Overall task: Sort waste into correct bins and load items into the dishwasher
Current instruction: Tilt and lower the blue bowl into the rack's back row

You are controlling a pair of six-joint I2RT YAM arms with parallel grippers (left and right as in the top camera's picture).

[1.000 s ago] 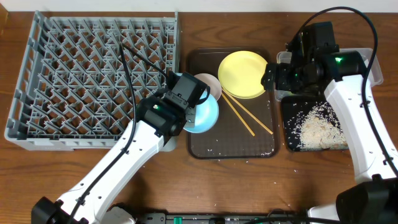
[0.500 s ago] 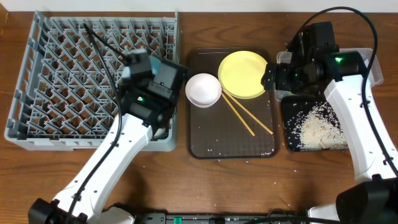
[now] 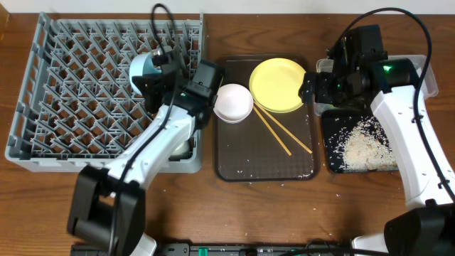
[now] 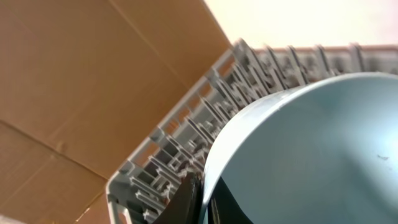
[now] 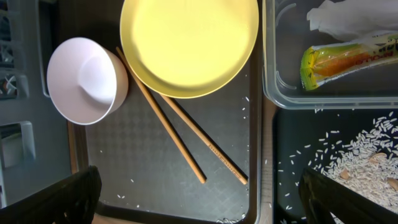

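Note:
My left gripper is shut on the rim of the light blue bowl and holds it tilted over the right part of the grey dish rack. In the left wrist view the bowl fills the right part of the frame, with my fingers pinching its edge. The white bowl, yellow plate and chopsticks lie on the brown tray. My right gripper is open and empty above the tray's right edge. The wrapper and napkin lie in the clear tub. No small white cup shows.
The dark brown serving tray sits between the rack and the bins. The black tray at the right holds scattered rice. A few rice grains lie on the brown tray and on the table's front edge.
My left gripper has carried the light blue bowl from the brown tray leftward and up over the dish rack. The white bowl is now uncovered. The right arm has not moved.

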